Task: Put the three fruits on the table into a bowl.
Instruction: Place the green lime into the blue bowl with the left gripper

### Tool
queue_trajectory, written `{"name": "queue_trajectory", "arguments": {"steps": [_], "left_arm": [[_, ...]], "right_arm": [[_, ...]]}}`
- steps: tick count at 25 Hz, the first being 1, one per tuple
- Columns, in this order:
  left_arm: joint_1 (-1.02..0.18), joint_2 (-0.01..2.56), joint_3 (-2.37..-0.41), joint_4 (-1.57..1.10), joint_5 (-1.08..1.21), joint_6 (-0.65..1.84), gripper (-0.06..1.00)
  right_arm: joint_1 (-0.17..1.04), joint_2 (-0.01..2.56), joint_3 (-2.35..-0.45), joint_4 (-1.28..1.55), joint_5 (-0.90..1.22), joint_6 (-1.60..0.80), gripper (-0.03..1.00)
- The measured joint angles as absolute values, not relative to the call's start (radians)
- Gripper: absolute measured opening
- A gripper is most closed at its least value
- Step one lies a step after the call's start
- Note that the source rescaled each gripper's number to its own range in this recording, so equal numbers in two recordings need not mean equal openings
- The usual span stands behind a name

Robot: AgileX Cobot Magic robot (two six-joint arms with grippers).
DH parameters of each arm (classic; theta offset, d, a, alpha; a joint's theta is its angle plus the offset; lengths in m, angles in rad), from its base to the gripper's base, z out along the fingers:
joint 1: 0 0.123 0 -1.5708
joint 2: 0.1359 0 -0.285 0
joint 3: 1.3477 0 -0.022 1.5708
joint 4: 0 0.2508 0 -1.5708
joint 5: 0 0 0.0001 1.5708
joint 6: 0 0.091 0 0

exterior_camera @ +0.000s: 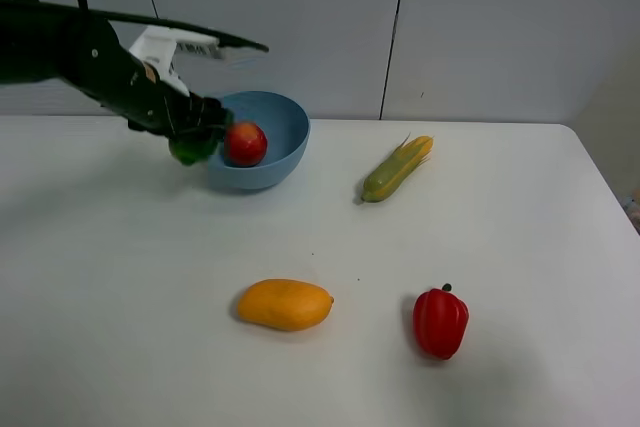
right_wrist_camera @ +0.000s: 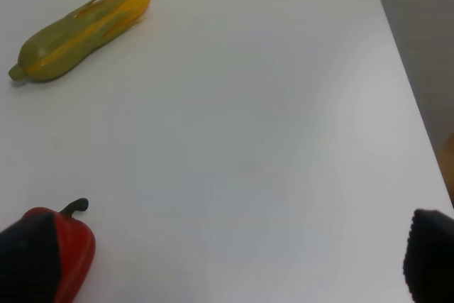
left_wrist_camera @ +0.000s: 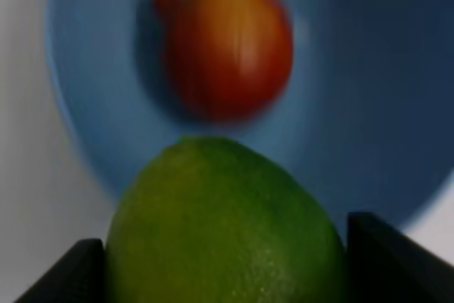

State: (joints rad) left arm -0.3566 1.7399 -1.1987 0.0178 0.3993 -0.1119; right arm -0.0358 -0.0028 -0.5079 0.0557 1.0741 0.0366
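My left gripper (exterior_camera: 190,137) is shut on the green lime (exterior_camera: 193,149) and holds it at the left rim of the light-blue bowl (exterior_camera: 288,119). In the left wrist view the lime (left_wrist_camera: 227,225) sits between my dark fingers (left_wrist_camera: 64,274), just before the bowl (left_wrist_camera: 369,104). The red pomegranate (exterior_camera: 245,143) lies inside the bowl and also shows in the left wrist view (left_wrist_camera: 230,44). The orange-yellow mango (exterior_camera: 285,304) lies on the white table (exterior_camera: 150,297) at the front middle. My right gripper (right_wrist_camera: 227,267) is open and empty above the table; it is out of the exterior view.
A yellow-green corn cob (exterior_camera: 397,169) lies right of the bowl and shows in the right wrist view (right_wrist_camera: 81,32). A red bell pepper (exterior_camera: 440,322) stands right of the mango, partly hidden by my right gripper's finger (right_wrist_camera: 25,257) in the right wrist view. The table's right edge (exterior_camera: 600,187) is near.
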Motion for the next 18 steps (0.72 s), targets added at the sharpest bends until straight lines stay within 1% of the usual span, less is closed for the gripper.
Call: {"name": "queue_trajectory", "arguments": {"steps": [4, 8, 12, 16, 17, 18], "left_arm": [[-0.357, 1.835, -1.416, 0.033, 0.445, -0.070, 0.01], [-0.357, 1.978, -1.565, 0.036, 0.520, -0.036, 0.01], [-0.357, 2.069, -1.594, 0.037, 0.558, -0.032, 0.01], [-0.357, 2.085, -1.595, 0.042, 0.562, -0.017, 0.01], [-0.357, 2.085, -1.596, 0.043, 0.562, -0.017, 0.03], [-0.357, 2.085, -1.596, 0.043, 0.562, -0.021, 0.16]], "right_arm": [[-0.036, -0.003, -0.508, 0.056, 1.074, 0.037, 0.89], [-0.036, -0.003, -0.508, 0.056, 1.074, 0.037, 0.89], [-0.036, -0.003, -0.508, 0.056, 1.074, 0.037, 0.89], [-0.036, -0.003, -0.508, 0.056, 1.074, 0.037, 0.89], [-0.036, -0.003, -0.508, 0.056, 1.074, 0.037, 0.89], [-0.036, -0.003, -0.508, 0.056, 1.074, 0.037, 0.89]]}}
